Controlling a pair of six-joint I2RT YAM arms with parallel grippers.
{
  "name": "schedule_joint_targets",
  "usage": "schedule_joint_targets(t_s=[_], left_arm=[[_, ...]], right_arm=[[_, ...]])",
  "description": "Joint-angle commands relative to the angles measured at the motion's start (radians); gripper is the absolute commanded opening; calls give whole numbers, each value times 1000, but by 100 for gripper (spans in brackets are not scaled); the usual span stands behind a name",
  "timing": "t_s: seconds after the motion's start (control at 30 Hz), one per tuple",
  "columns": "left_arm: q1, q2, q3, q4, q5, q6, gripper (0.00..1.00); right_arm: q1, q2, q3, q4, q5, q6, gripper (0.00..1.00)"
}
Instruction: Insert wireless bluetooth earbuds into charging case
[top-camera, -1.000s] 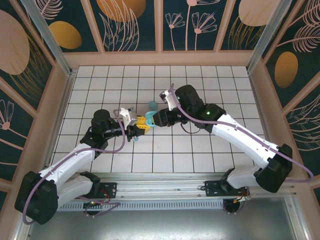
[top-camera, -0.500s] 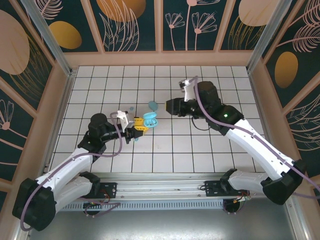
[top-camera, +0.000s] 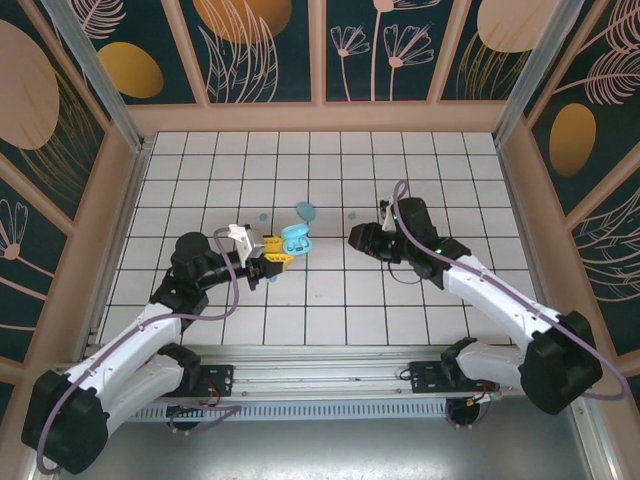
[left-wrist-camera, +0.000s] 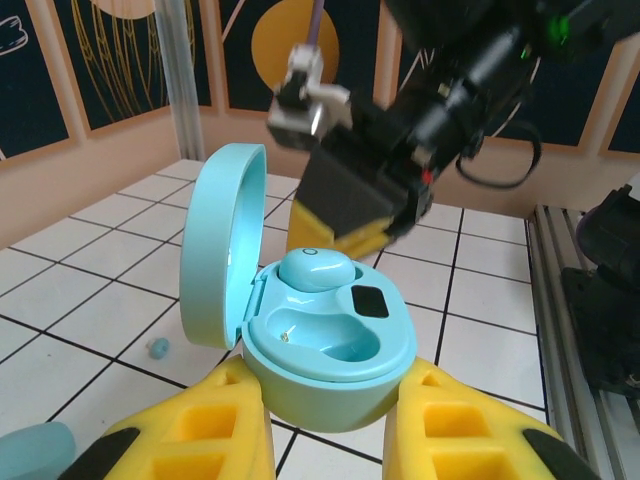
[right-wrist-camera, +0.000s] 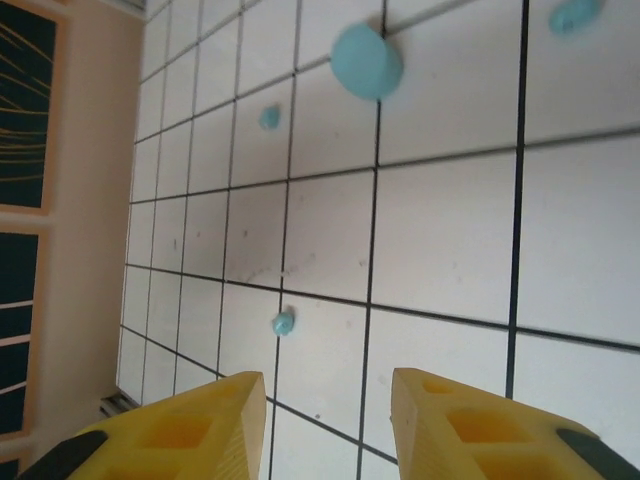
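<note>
Seated earbud: one earbud (left-wrist-camera: 315, 268) sits in the far well of the case (left-wrist-camera: 325, 350). The near well is empty.
Loose earbuds: three lie well apart on the bench (top-camera: 330, 290). The nearest earbud (right-wrist-camera: 284, 322) is just ahead of the right tool and left of its line. A farther earbud (right-wrist-camera: 270, 117) lies beyond it, and a third earbud (right-wrist-camera: 575, 12) lies off to the right.
Handling, judged: tiny, light, hard and smooth, with a rounded body. It is likely to roll on the tile or squirt out of a hard pinch.
Hold point, judged: across the widest part of the body, fingertips low to the bench, with a gentle squeeze. The stem end should be left free to enter the well.
Case: lid open and standing upright on its hinge. The base is held clear of the bench.
Left tool (left-wrist-camera: 330, 400): clamped on the lower body of the case, one finger on each side.
Right tool (right-wrist-camera: 328, 400): fingers apart with nothing between them, over bare tile.
Second case (top-camera: 305, 210): on the bench just beyond the held case, apparently closed.
</note>
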Motion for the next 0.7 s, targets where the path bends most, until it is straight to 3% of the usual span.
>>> schedule_joint_targets(t_s=[0.0,0.4,0.67], left_arm=[[-4,-37,7,-15,-6,-30,11],[-4,-133,0,-86,-47,-58,11],[-4,-193,1,-140,-69,-59,11]], right_arm=[[-1,76,-61,215,-92,114,38],[112,483,119,371,-174,194,29],[238,706,346,278,-201,131,29]])
